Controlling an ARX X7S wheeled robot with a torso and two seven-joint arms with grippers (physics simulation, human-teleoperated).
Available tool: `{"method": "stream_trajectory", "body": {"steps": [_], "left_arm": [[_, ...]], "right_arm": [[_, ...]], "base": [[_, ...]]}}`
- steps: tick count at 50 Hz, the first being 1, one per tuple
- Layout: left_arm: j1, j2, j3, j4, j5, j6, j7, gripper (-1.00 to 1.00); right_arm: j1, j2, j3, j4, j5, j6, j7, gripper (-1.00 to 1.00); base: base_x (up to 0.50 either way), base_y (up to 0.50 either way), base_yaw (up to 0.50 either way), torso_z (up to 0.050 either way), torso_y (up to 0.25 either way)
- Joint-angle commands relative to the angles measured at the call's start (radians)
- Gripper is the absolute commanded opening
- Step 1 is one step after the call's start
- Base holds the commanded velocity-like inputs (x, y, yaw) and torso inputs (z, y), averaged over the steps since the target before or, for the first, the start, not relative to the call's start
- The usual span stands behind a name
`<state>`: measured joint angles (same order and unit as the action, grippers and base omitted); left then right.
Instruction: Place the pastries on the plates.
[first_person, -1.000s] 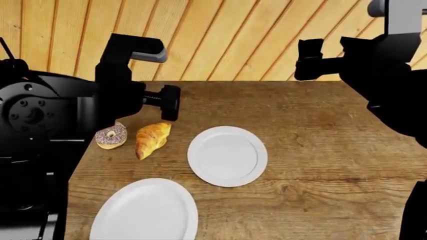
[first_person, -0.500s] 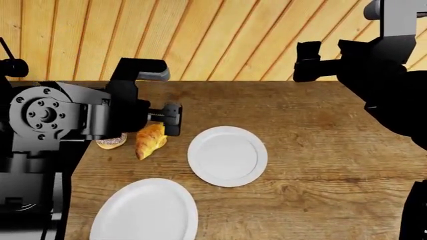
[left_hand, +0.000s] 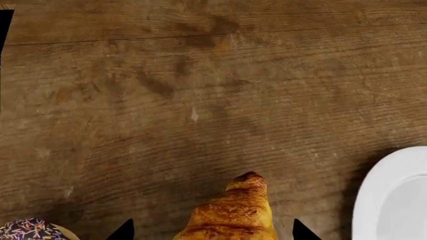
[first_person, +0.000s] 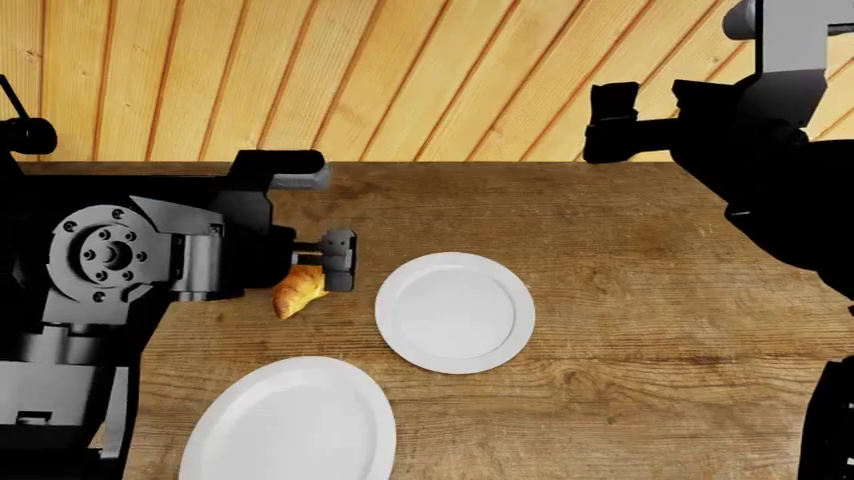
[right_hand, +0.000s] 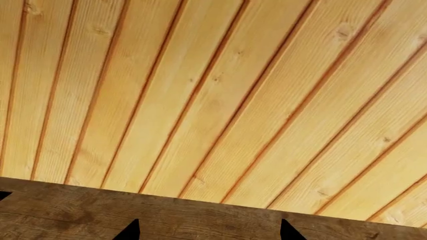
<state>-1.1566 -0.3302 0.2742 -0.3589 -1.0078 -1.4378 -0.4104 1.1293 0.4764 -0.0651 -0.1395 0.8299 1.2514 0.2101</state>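
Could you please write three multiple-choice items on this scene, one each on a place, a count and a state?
1. Where does the croissant lie?
A. on the smaller plate
B. on the bare table, between the left hand's fingertips
C. on the larger plate

2. How many white plates are on the table?
A. one
B. two
C. three

3. What is the right hand doing?
A. holding the donut
B. resting on a plate
C. raised, open and empty, facing the wooden wall

Answers:
1 B: the left wrist view shows the left hand straddling the croissant on wood.
2 B: a smaller plate and a larger plate.
3 C: its camera shows only the wall and the table's edge.
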Motion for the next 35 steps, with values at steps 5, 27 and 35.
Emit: {"method": "stream_trajectory", "body": {"steps": [5,27,35], "left_arm": [[0.041,0.004,0.028,-0.01,-0.006,0.004,0.003,-1.0],[-0.122,0.032,0.023,0.008,-0.045,-0.016,-0.018,-1.0],[-0.178,0.056,0.031,-0.008,-0.052,-0.001,-0.006,-1.0]], "right_arm": [[-0.014,-0.001,0.005,0.0,-0.004,-0.016,-0.009,1.0],[-0.002,0.005,0.019,-0.018,0.018,-0.001,0.009,1.0],[0.012,0.01,0.023,-0.02,0.025,0.005,0.015,1.0]], "base": [[0.0,0.0,0.0,0.0,0.0],[0.0,0.0,0.0,0.0,0.0],[0.0,0.0,0.0,0.0,0.0]]}}
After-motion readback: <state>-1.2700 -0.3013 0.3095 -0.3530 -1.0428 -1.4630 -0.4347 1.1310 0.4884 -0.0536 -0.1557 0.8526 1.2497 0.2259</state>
